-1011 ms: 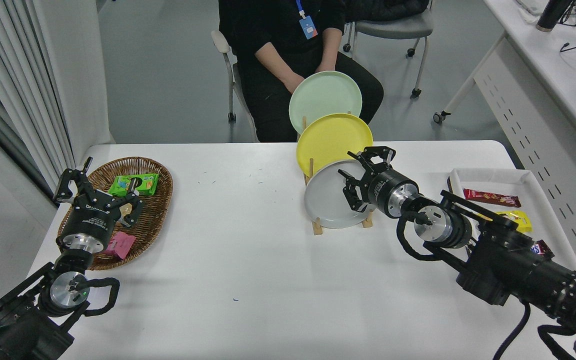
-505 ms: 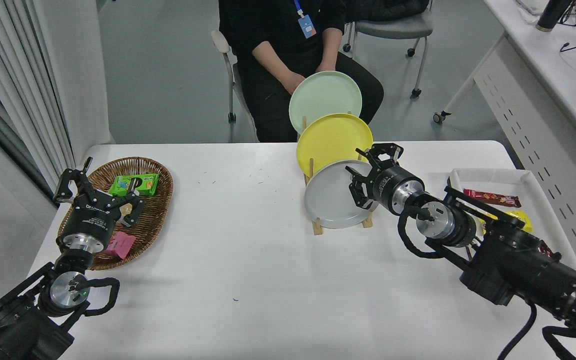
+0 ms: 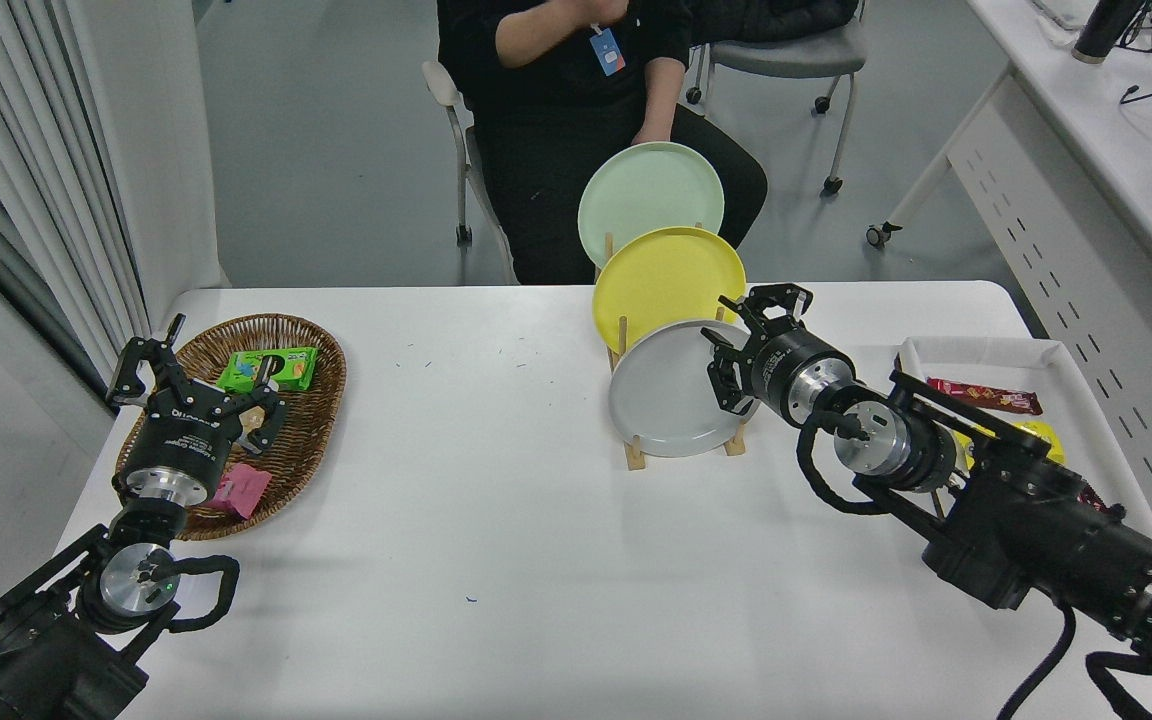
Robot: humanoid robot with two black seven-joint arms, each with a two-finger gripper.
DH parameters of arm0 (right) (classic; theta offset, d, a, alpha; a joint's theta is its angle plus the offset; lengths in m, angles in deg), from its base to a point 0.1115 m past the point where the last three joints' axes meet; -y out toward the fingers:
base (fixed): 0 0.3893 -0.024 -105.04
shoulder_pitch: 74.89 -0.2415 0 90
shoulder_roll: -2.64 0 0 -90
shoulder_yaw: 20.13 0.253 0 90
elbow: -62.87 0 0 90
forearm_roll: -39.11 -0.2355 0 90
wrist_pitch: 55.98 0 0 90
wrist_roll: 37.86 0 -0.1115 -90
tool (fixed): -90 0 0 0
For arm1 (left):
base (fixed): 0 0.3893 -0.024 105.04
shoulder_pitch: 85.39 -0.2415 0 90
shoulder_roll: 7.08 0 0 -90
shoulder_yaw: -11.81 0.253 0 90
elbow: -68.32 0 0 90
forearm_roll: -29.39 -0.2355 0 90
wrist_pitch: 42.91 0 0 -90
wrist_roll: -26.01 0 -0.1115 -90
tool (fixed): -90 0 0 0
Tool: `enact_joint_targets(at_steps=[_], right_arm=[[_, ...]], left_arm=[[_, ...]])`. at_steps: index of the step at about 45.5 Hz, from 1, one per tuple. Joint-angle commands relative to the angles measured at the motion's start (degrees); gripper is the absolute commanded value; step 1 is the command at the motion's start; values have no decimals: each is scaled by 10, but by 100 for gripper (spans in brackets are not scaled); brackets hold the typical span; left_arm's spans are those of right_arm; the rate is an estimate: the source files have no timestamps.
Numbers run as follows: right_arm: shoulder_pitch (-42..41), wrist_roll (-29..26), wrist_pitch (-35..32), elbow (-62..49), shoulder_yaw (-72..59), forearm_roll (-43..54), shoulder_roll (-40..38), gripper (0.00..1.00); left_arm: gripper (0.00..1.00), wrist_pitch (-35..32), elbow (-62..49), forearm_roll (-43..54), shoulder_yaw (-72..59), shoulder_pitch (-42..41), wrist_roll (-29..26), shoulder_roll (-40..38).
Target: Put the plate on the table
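Note:
The light-grey plate (image 3: pixel 666 392) stands on edge in the front slot of a wooden rack (image 3: pixel 636 455) on the white table (image 3: pixel 496 520). A yellow plate (image 3: pixel 661 280) and a mint-green plate (image 3: pixel 648 190) stand behind it in the same rack. My right gripper (image 3: pixel 736 345) is open at the grey plate's right rim, with its fingers to either side of the edge. My left arm is parked at the lower left with its gripper (image 3: pixel 191 385) open over a basket.
A wicker basket (image 3: pixel 311 420) with snack packs sits at the left. A white tray (image 3: pixel 1036 355) with candy bars sits at the right, partly behind my right arm. A person (image 3: pixel 576 120) in black sits at the far side behind the rack.
My right gripper has moved slightly right and back at the grey plate's right rim. The person has raised one arm.

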Motion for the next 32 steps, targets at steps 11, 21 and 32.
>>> enact_joint_targets(at_steps=[11,21,32], right_arm=[[-2,0,2,-1,0,1,2,29],[0,0,2,-2,0,1,2,28],[1,0,2,0,2,1,2,23]], left_arm=[[98,0,0,0,0,0,0,0],[98,0,0,0,0,0,0,0],[98,0,0,0,0,0,0,0]])
